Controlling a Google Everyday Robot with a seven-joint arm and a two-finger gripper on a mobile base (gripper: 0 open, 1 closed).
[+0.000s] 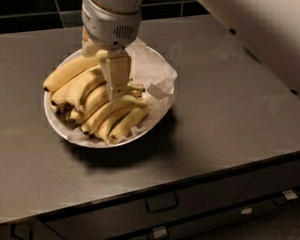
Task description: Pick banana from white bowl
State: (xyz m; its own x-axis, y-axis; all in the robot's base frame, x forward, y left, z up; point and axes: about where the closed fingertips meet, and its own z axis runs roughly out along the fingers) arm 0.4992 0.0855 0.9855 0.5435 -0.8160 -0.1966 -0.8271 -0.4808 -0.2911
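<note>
A wide white bowl lined with crumpled white paper sits on a dark countertop at centre left. Several ripe yellow bananas lie side by side in it, dark tips toward the lower left. My gripper reaches down from above toward the middle of the pile. Its tip hovers above the middle bananas. The gripper's white housing hides the back of the bowl and the upper ends of some bananas.
The arm's white body fills the upper right corner. Black tiles run along the back of the counter. Drawer fronts with handles lie below the front edge.
</note>
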